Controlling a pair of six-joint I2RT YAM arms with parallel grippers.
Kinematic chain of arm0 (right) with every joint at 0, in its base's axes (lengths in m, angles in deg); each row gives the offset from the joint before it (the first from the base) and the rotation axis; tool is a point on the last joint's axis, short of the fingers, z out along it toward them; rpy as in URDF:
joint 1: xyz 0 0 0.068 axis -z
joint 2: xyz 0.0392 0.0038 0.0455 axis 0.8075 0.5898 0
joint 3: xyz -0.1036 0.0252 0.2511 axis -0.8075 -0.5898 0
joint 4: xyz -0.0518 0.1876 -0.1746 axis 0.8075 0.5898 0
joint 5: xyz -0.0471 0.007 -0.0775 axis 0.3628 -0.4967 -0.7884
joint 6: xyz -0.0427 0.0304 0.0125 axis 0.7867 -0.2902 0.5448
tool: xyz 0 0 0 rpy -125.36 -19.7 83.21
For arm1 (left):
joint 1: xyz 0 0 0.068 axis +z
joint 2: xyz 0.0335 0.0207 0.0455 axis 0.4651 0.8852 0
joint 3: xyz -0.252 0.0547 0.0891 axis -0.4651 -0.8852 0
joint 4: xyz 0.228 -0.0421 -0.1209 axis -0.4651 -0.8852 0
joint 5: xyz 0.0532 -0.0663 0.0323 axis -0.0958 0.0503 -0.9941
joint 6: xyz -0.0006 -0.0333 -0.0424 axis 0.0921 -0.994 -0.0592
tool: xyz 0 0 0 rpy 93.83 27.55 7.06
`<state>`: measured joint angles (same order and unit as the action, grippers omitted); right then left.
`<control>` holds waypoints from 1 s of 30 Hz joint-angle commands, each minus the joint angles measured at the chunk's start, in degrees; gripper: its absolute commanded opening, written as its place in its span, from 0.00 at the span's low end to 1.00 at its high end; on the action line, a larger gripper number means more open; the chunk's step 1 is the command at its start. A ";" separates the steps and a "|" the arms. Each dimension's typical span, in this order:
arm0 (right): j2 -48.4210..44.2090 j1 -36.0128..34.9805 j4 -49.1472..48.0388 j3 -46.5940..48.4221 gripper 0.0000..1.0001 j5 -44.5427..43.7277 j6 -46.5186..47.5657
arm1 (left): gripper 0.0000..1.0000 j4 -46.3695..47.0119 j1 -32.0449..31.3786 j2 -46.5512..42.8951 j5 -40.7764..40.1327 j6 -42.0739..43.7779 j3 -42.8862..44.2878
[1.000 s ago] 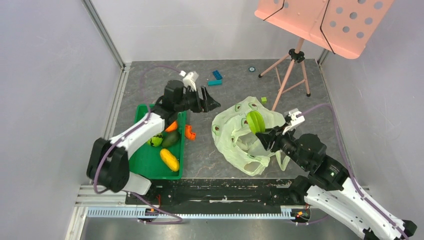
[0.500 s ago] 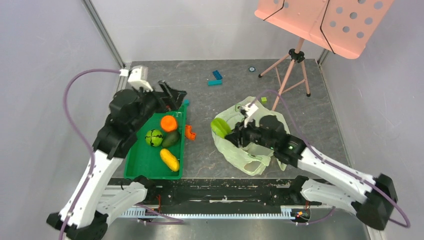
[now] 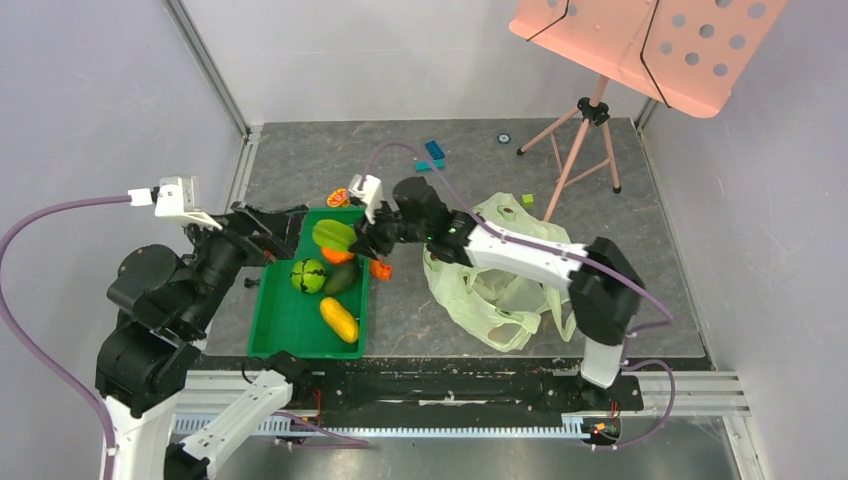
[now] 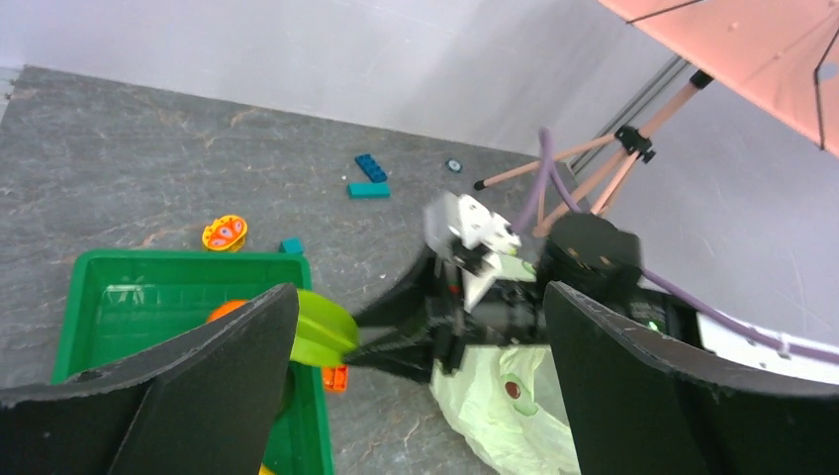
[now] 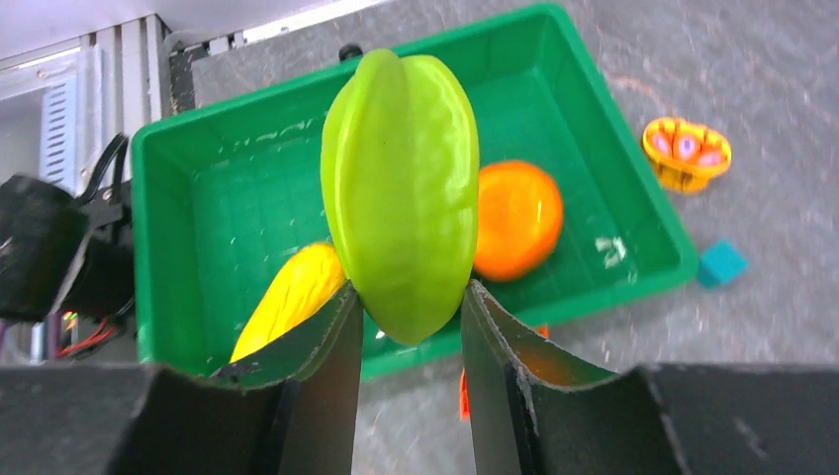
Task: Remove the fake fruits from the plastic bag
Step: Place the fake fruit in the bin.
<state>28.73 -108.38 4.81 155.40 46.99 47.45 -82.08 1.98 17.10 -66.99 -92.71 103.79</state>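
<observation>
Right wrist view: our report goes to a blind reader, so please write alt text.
The right hand grips a light green fruit over a green tray. An orange fruit and a yellow fruit lie in the tray.

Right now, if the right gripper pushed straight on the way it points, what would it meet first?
Likely the side wall beyond the green tray; the held light green fruit would hit first. Height unclear.

- The tray (image 3: 290, 330) lies left of the plastic bag (image 3: 480, 285).
- In the tray, the oblong fruit (image 3: 339, 319) lies nearest, the avocado-like fruit (image 3: 343, 279) just behind it.
- The ribbed fruit (image 3: 333, 234) hangs over the tray's far end.
</observation>
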 commanded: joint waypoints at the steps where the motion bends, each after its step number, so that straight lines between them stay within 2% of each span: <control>1: 10.04 0.03 -1.15 13.06 0.23 5.55 8.51 | 1.00 -4.29 0.25 -0.11 -0.33 3.38 1.35; 6: 19.61 -0.06 -7.27 21.14 0.23 7.47 8.70 | 1.00 -4.88 0.24 -0.67 -0.13 4.10 1.65; 10: 25.87 -0.64 -8.28 26.44 0.22 6.03 12.29 | 1.00 -5.03 0.24 -0.91 0.26 4.62 1.51; 20: 39.85 -3.02 -7.22 41.67 0.22 -5.45 18.19 | 1.00 -5.35 0.17 -1.75 1.43 5.28 0.34; 24: 42.62 -3.31 -5.98 43.94 0.22 -9.42 20.70 | 1.00 -5.66 0.19 -1.85 1.63 6.14 0.18; 30: 43.46 -3.56 -3.65 43.34 0.34 -11.20 23.91 | 1.00 -5.53 0.19 -1.91 1.71 6.39 -0.29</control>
<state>71.77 -111.83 0.79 196.29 38.66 67.73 -87.22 1.98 15.47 -66.46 -90.15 103.84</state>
